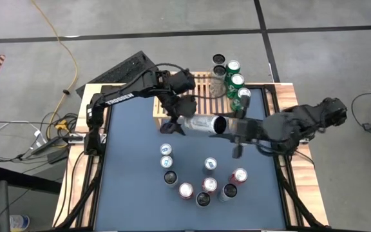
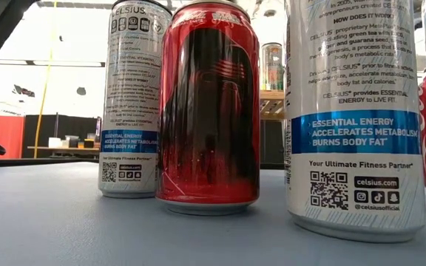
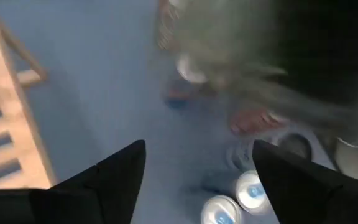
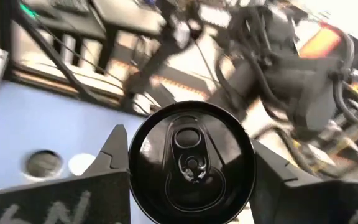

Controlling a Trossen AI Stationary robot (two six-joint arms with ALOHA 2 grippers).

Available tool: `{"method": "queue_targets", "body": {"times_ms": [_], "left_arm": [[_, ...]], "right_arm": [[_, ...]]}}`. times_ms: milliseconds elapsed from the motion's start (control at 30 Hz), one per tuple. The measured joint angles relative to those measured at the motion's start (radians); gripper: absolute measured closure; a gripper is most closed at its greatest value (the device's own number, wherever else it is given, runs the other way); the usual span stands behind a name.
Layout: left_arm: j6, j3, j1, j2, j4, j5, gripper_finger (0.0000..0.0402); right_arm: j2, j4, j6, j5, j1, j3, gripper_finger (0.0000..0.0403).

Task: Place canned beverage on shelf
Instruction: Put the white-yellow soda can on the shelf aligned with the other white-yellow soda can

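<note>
My right gripper is shut on a silver can with a black top, held lying level above the table, just in front of the light-wood slatted shelf. In the right wrist view the can's top faces the camera between the fingers. My left gripper is open and empty at the can's bottom end, pointing down at the table. Several cans stand on the shelf's right end. My right gripper pinches the can's side wall near its top end between its two fingers. The fingers come level from the table's right and lie along the can. The can is lifted clear of the table, lying on its side, top toward the right arm.
Several cans stand in a loose ring on the blue mat near the front; they fill the low view. There is bare slat on the shelf's left and middle. A keyboard lies beyond the table's far left corner.
</note>
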Motion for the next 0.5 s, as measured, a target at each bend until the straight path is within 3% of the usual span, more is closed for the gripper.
{"method": "queue_targets", "body": {"times_ms": [167,500], "left_arm": [[0.002,0.009,-0.015,-0.010,-0.018,-0.003,0.0088],[-0.027,0.009,0.045,-0.038,-0.098,-0.278,0.0073]], "right_arm": [[0.007,-0.015,-0.010,-0.010,-0.001,-0.004,0.0236],[-0.001,-0.103,-0.069,-0.015,0.028,-0.004,0.0236]]}}
